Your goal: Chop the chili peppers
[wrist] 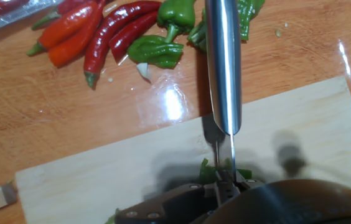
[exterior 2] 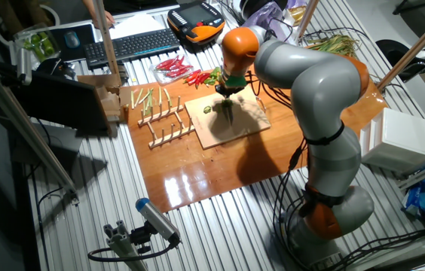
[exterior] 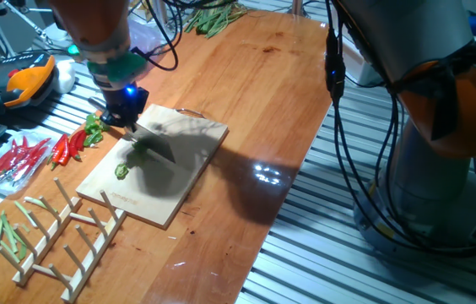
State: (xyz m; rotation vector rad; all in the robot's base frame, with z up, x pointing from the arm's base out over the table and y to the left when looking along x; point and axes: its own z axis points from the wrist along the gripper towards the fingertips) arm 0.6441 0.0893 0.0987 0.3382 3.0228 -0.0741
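From my seat, the end effector (wrist: 225, 186) is clamped on a knife (wrist: 224, 68), blade over the cutting board (wrist: 101, 180). A green chili piece (exterior: 122, 171) sits loose on it and could skid off. More green ones (wrist: 157, 51) wait on the counter (wrist: 70, 118), beside red chilies (wrist: 94, 31).
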